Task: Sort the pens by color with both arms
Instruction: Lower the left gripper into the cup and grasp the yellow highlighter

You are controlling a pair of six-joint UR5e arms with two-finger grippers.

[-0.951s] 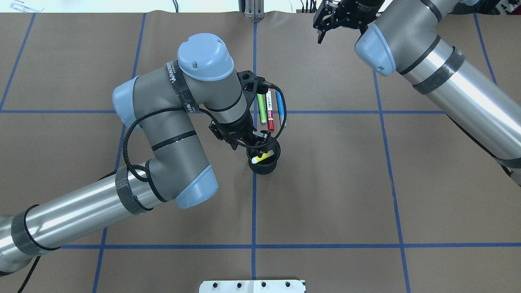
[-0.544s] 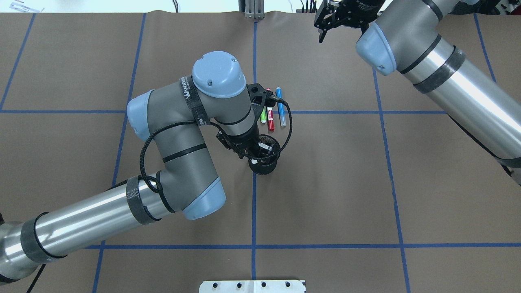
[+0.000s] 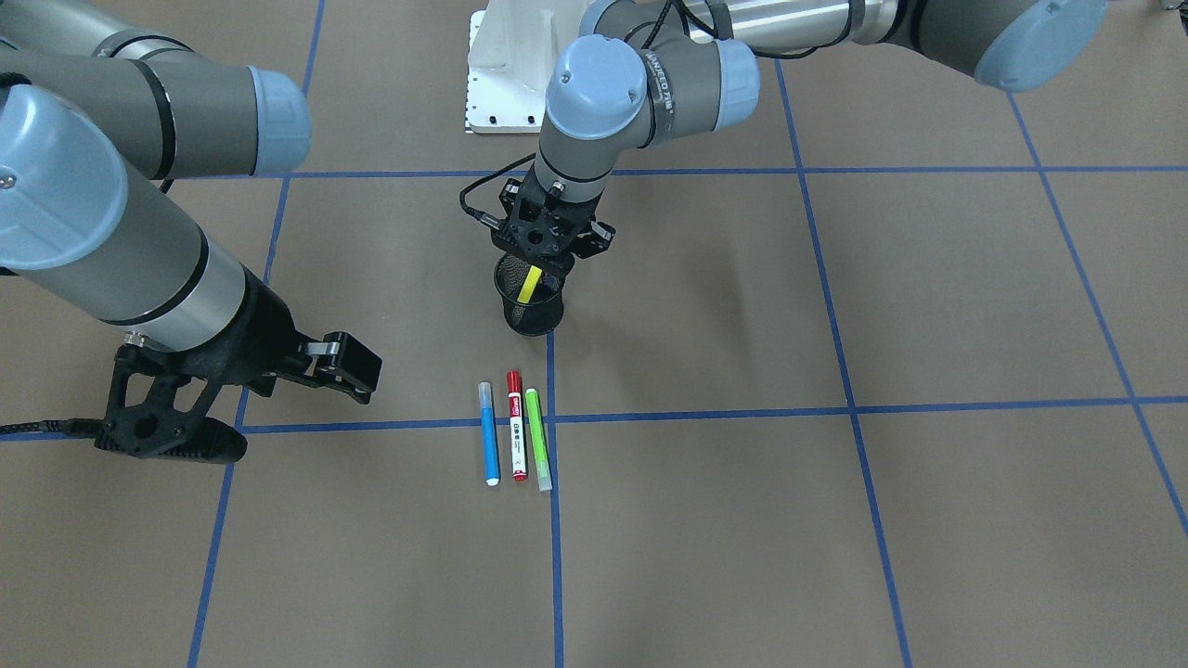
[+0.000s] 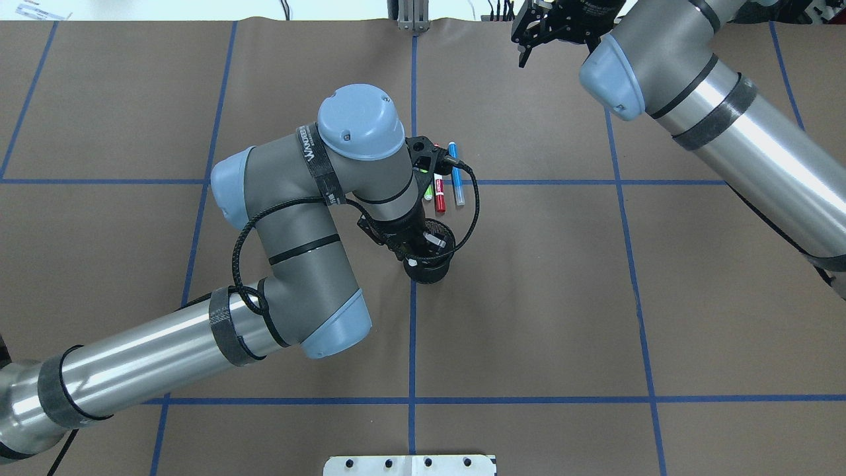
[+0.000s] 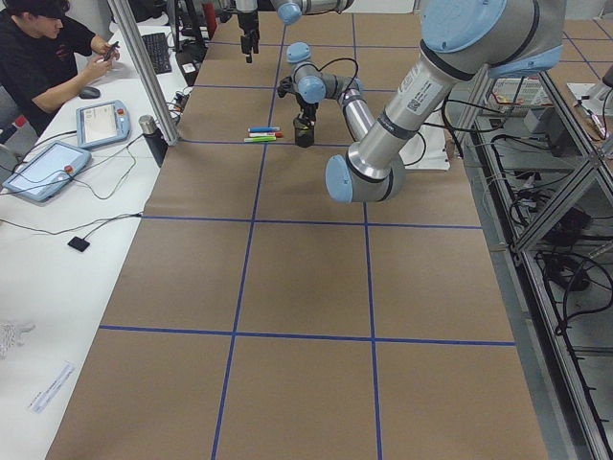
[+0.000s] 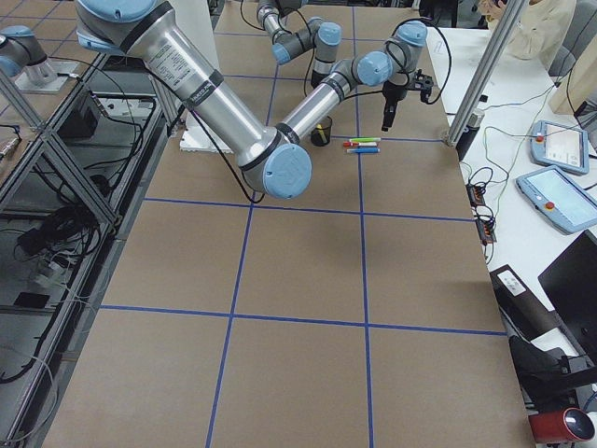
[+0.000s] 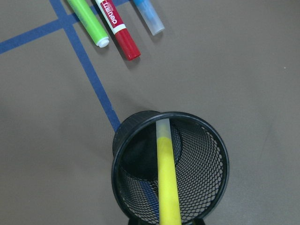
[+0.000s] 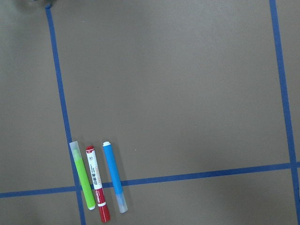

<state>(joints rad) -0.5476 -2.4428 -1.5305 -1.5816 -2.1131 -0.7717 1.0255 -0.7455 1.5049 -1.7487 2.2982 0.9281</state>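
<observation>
Three pens, blue pen (image 3: 487,433), red pen (image 3: 515,425) and green pen (image 3: 535,439), lie in a row at lower centre. Yellow pen (image 7: 167,183), likely the last to place, leans in mesh cup (image 7: 140,123) under left gripper (image 3: 548,255). Right gripper (image 3: 345,369) hangs at lower left. Left gripper is partly open, can't tell the right gripper's finger gap.

Not much to read here. The black strap (image 4: 309,147) on the left arm (image 4: 291,198) has white capitals starting "WAN", the rest is too blurry. The red pen (image 7: 115,23) has white lettering, not really legible.

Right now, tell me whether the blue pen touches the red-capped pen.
Apart. The right wrist view shows a strip of bare brown paper between the blue pen and the red-capped pen along their whole length.
</observation>
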